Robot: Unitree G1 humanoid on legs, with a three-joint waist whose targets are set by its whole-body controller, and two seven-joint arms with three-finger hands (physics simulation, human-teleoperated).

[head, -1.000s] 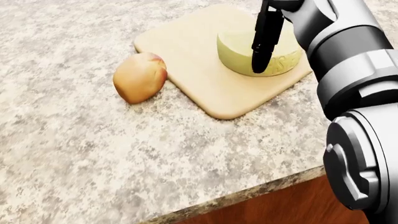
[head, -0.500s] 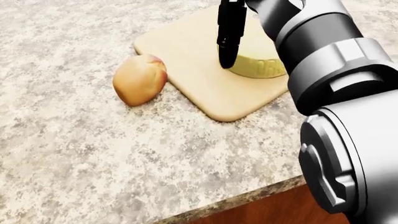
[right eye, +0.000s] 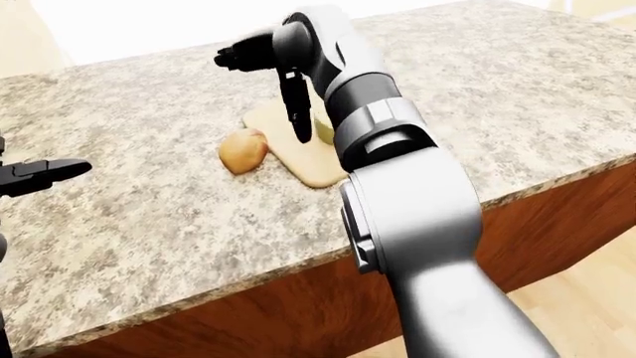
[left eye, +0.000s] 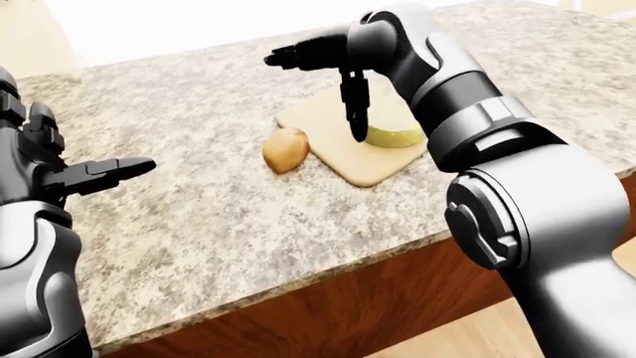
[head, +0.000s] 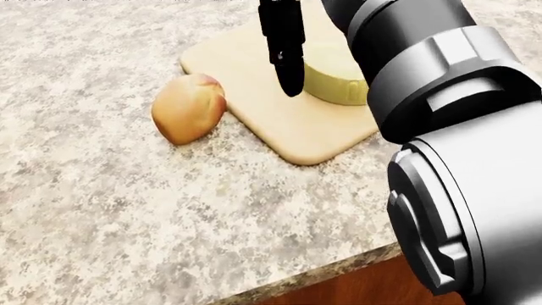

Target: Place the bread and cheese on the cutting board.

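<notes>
Countertop (head: pixel 127 210): speckled granite, polished. Cutting board (head: pixel 254 95): pale matt wood, smooth. Cheese (head: pixel 335 82): waxy yellow rind. Bread (head: pixel 188 108): smooth golden crust. Right arm (left eye: pixel 467 112): satin grey metal.

The right hand (left eye: pixel 333 82) hangs over the cutting board (left eye: pixel 343 142) with its dark fingers (left eye: pixel 355 112) spread, one pointing straight down beside the cheese (left eye: pixel 394 136) and the others reaching toward the view's left, gripping nothing. The pale cheese sits on the board's right part, partly hidden by the grey arm, while the bread (left eye: pixel 285 150) lies on the speckled countertop (left eye: pixel 199 224) touching the board's left edge. At the far left the left hand (left eye: pixel 84 175) hovers well apart from all this, fingers stretched out and empty, above the speckled countertop
</notes>
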